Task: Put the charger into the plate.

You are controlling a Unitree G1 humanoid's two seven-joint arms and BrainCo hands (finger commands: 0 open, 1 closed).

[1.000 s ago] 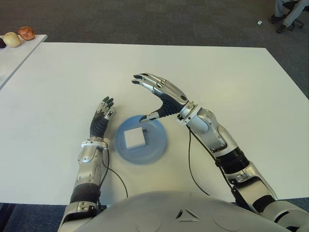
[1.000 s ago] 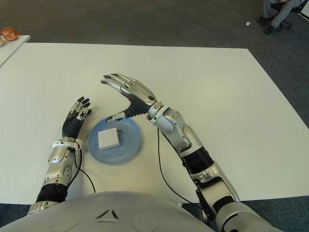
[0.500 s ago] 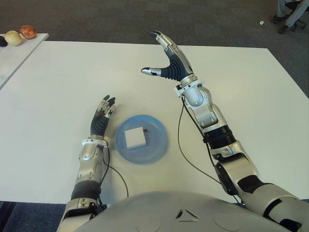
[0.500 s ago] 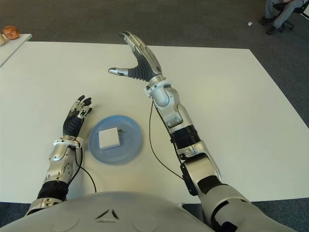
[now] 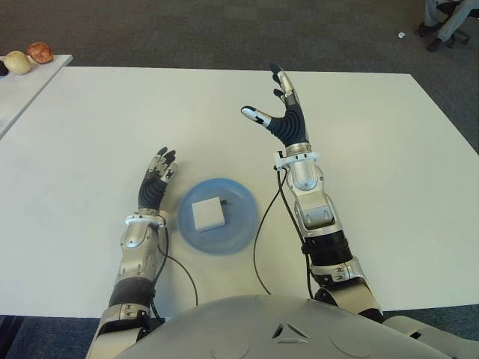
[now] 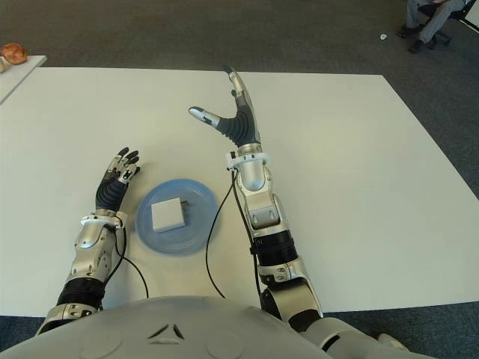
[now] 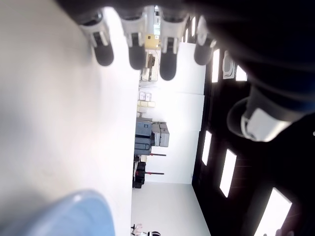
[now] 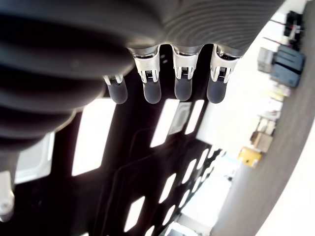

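Observation:
The white square charger (image 5: pixel 207 214) lies flat inside the round blue plate (image 5: pixel 241 222) on the white table, just in front of my body. My right hand (image 5: pixel 275 112) is raised high above the table, beyond and to the right of the plate, fingers spread and pointing up, holding nothing. Its own wrist view shows straight fingers (image 8: pixel 182 86) with nothing between them. My left hand (image 5: pixel 157 173) shows just left of the plate, fingers extended and empty. An edge of the plate (image 7: pixel 69 216) appears in the left wrist view.
The white table (image 5: pixel 374 149) stretches wide on all sides of the plate. A second table at the far left carries small round objects (image 5: pixel 28 55). A seated person's legs (image 5: pixel 446 21) show at the far right, on the dark carpet.
My right hand has lifted off the plate, swung up and back to the right, and turned fingers upward. The charger stays in the plate. The left hand has not moved.

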